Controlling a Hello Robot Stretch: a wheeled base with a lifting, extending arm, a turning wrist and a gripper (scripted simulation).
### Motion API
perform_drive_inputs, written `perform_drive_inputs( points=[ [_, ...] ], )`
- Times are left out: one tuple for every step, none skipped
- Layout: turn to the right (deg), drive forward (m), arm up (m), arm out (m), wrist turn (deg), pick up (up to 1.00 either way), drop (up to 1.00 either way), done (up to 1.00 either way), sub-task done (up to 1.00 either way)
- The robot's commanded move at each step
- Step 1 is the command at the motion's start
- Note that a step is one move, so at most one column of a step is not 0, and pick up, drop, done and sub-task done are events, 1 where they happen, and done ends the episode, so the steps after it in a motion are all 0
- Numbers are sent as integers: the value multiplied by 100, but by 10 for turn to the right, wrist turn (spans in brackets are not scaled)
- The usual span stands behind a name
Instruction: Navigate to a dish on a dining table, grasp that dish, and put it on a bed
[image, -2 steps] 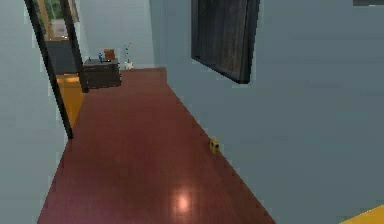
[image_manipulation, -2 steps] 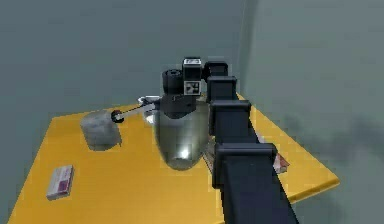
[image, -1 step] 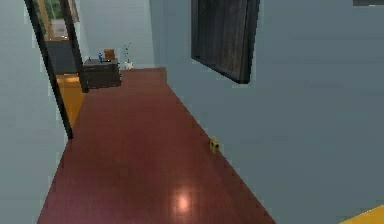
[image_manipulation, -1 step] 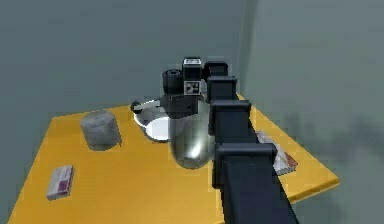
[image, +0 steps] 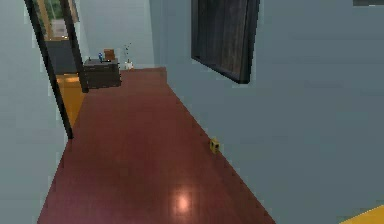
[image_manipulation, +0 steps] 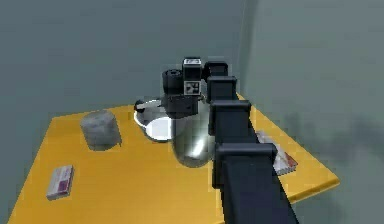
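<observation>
A yellow dining table (image_manipulation: 100, 190) stands against a grey wall in the arm side view. On it lies a white round dish (image_manipulation: 158, 128), with a darker rimmed dish (image_manipulation: 147, 108) just behind it. My arm (image_manipulation: 240, 160) reaches out over the table, and the gripper (image_manipulation: 176, 106) sits by these dishes. A shiny silver rounded vessel (image_manipulation: 191, 142) stands right at the gripper's end. I cannot tell whether the gripper holds anything.
A grey cylinder (image_manipulation: 100, 131) and a small flat box (image_manipulation: 62, 182) lie on the table's left, a flat book-like thing (image_manipulation: 278, 160) on its right. The forward view has a red-brown floor (image: 140, 150), a dark cabinet (image: 102, 72), a doorway (image: 55, 70), a dark wall panel (image: 225, 40) and a small yellow thing (image: 214, 146).
</observation>
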Motion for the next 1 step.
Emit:
perform_drive_inputs(
  points=[
    [0, 0, 0, 0, 0, 100, 0, 0, 0]
  ],
)
